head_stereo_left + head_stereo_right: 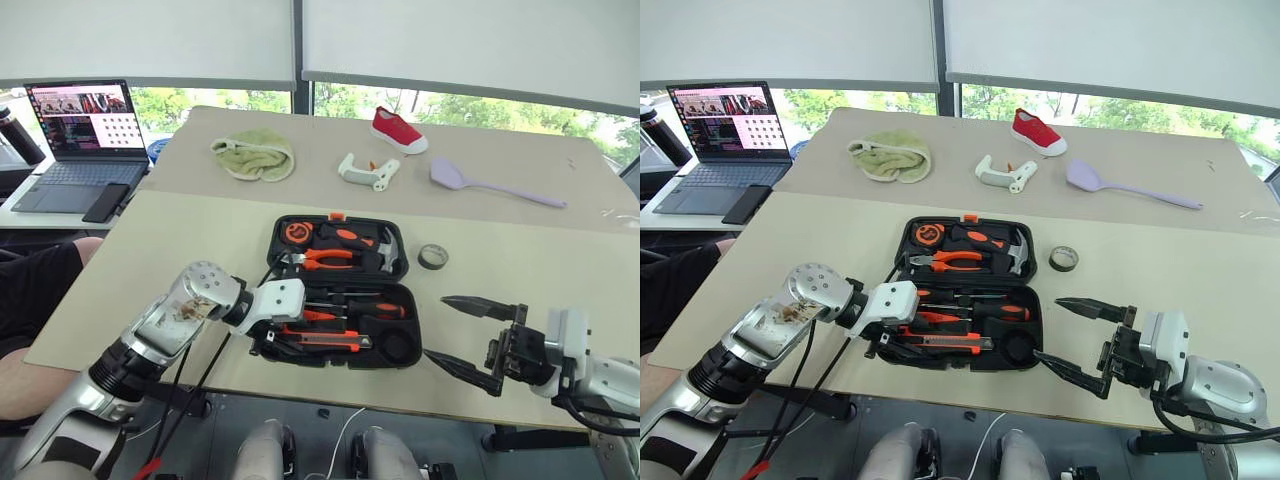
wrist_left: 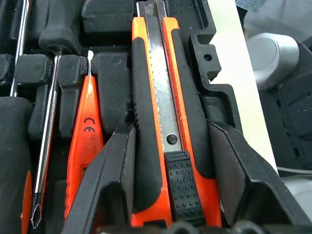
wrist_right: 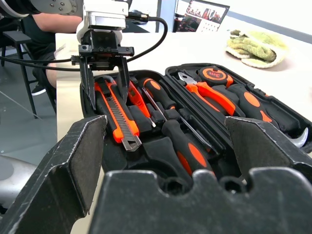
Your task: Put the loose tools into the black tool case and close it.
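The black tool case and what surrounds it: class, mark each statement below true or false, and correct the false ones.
1. The black tool case lies open on the table. True.
2. The tape roll sits inside the case. False: it lies on the table beside the case, towards the robot's right.
3. The left tool's fingers stand on either side of the utility knife, which lies in the case's near half. True.
4. The right tool is shut on a screwdriver. False: it is open and holds nothing, beside the case.
5. The lilac spatula lies in the case. False: it lies on the table beyond the case, near the red shoe.
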### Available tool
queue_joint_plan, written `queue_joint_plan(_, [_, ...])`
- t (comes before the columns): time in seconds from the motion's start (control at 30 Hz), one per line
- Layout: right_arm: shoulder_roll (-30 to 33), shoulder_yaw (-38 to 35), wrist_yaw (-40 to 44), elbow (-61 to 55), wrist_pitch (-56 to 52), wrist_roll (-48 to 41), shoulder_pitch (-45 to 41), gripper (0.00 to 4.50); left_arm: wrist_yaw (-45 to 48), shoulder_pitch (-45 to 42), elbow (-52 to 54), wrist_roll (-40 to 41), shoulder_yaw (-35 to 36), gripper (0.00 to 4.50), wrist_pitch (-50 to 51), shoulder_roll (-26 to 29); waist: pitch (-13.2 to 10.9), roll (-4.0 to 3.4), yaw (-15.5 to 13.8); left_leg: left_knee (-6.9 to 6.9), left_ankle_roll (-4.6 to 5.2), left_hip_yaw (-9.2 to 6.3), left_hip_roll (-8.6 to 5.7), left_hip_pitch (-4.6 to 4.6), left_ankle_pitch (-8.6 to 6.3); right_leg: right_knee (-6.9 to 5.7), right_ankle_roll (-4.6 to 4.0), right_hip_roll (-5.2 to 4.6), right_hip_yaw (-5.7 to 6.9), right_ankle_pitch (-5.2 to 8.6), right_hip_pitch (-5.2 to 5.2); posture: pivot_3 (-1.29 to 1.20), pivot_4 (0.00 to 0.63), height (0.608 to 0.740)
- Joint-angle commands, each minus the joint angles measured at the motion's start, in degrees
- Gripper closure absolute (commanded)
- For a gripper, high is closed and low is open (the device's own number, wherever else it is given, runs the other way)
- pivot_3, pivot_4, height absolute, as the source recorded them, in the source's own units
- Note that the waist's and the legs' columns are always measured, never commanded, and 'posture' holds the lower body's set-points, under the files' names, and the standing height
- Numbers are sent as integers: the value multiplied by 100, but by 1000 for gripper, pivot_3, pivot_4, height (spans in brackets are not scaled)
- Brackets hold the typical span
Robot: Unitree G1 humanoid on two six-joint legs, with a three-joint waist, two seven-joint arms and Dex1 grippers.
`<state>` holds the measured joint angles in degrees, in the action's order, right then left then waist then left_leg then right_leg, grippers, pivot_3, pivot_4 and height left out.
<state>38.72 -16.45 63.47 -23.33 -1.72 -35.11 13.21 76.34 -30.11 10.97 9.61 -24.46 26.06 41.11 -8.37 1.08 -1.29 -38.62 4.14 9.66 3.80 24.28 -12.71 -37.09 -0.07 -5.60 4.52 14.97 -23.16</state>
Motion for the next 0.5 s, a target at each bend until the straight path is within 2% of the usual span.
queue_joint_plan(0.03, [47, -33, -49, -113, -62, -76, -92, 0, -108, 57, -250, 13, 120, 808, -507, -187, 1, -1, -4, -2, 1, 0, 0, 0, -1, 0, 1, -2, 0, -1, 0, 0, 150, 736])
queue_joint_plan(0.23, [20, 14, -91, -116, -107, -54, -128, 0, 89, -104, -502, 908, 997, 808, -837, -581, -1, 1, 14, -13, 5, -1, 3, 10, -3, -3, 2, 1, 1, -2, -4, 0, 150, 736])
queue_joint_plan(0.37, [-3, 35, -119, -97, -118, -30, -151, 0, 341, -58, -686, 1064, 1264, 808, -1143, -436, 0, 0, 58, -12, 2, -1, 6, 7, -1, -6, 1, 4, 1, -2, -4, 0, 150, 736])
queue_joint_plan(0.5, [-50, 91, -176, -112, -101, 7, -138, 0, 583, 180, -678, 1171, 1282, 1827, -1316, -378, 0, 0, 62, -11, 1, 1, 5, 4, -1, -6, 1, 6, 1, -2, -2, 0, 150, 736])
